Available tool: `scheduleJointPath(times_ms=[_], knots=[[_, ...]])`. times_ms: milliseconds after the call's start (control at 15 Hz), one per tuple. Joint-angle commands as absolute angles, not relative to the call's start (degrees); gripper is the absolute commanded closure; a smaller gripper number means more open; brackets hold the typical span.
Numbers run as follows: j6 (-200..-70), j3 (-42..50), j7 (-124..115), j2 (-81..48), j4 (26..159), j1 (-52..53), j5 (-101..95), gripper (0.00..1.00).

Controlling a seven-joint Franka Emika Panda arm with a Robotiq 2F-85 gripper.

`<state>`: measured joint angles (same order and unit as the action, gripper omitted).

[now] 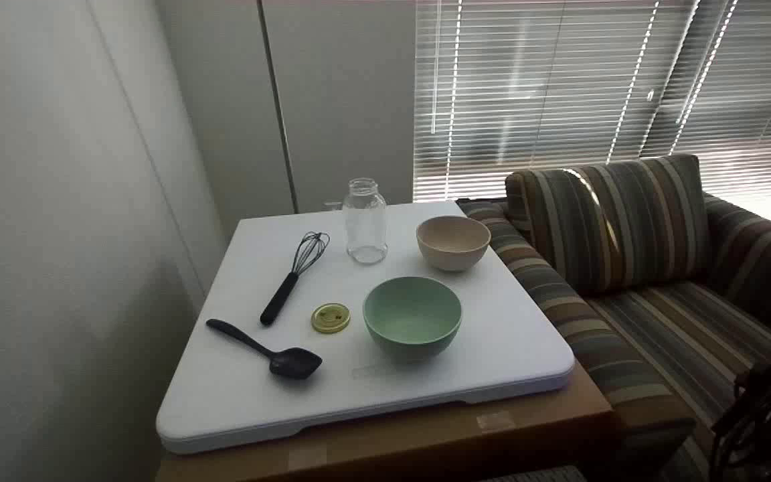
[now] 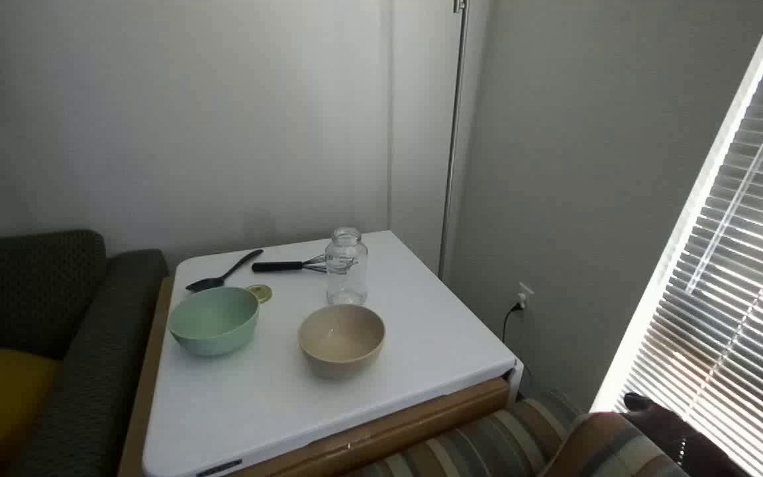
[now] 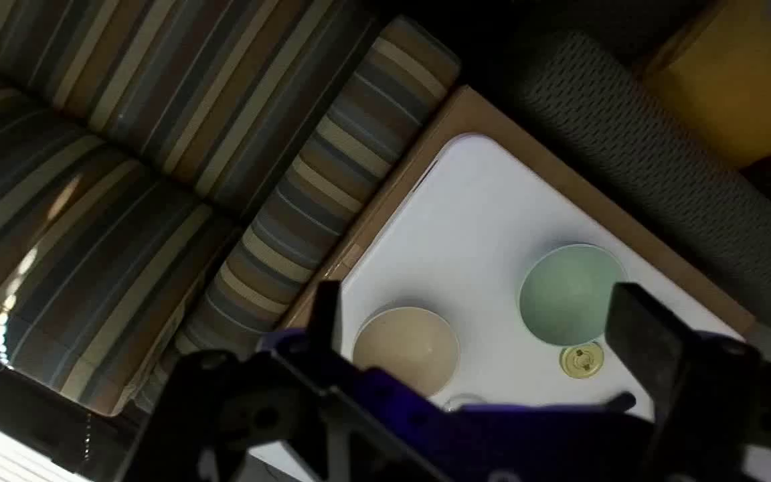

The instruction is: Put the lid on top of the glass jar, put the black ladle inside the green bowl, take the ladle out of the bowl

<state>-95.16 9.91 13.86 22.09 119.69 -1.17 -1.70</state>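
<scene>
End effector (image 3: pixel 479 318) wide; lid (image 3: pixel 581 360) below, nr grn bowl (image 3: pixel 565 294)

white tabletop (image 1: pixel 506 335), corners rounded, bore six pieces: a clear glass jar (image 1: pixel 366 227), which stood upright; a cream bowl (image 1: pixel 454 246), near it; a green bowl (image 1: pixel 412 318), the larger; a yellowish lid (image 1: pixel 330 318), which lay flat just beside the green bowl; a black ladle (image 1: pixel 293 363) and a black wire whisk (image 1: pixel 282 296), which lay near each other.

Home sitting area, striped upholstered armchair (image 1: pixel 626 268), dark padded seat (image 2: pixel 106 344) with yellow cushion (image 2: pixel 4 401), window blinds (image 1: pixel 539 100)
</scene>
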Motion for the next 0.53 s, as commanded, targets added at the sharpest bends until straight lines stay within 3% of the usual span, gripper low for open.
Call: scheduleJointPath(times_ms=[0, 467], knots=[[-95.0, 9.2, 14.1, 22.0, 119.6, -2.1, -1.4, 0.0], [-95.3, 6.4, 14.5, 17.7, 120.8, -0.8, -2.1, 0.0]])
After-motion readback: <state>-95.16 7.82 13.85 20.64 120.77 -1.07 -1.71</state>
